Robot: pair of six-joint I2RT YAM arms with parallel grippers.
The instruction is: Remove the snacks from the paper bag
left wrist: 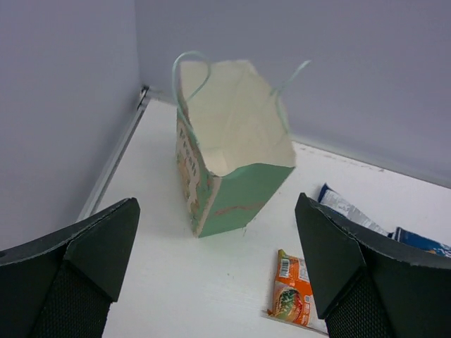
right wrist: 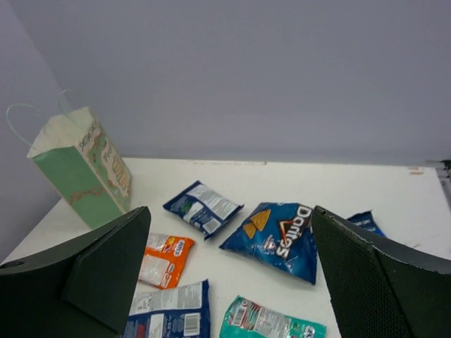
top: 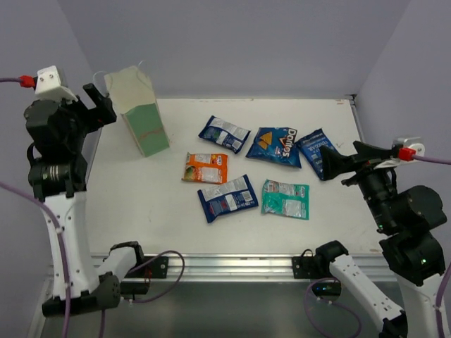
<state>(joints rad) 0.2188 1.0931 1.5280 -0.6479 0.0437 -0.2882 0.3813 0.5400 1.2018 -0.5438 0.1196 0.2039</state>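
The mint-green paper bag (top: 139, 107) stands upright at the table's far left, its cream inside looking empty in the left wrist view (left wrist: 232, 134). Six snack packets lie flat mid-table: a blue-and-white one (top: 224, 133), the dark blue Doritos (top: 277, 145), a blue chip bag (top: 316, 150), an orange one (top: 205, 168), another blue-and-white one (top: 227, 197) and a teal one (top: 285, 198). My left gripper (top: 101, 105) is open and empty, raised just left of the bag. My right gripper (top: 337, 163) is open and empty, raised over the table's right side by the blue chip bag.
The table's far-left corner and metal rail (left wrist: 120, 151) lie behind the bag. Purple walls close in at the back and both sides. The aluminium rail (top: 232, 266) with both arm bases runs along the near edge.
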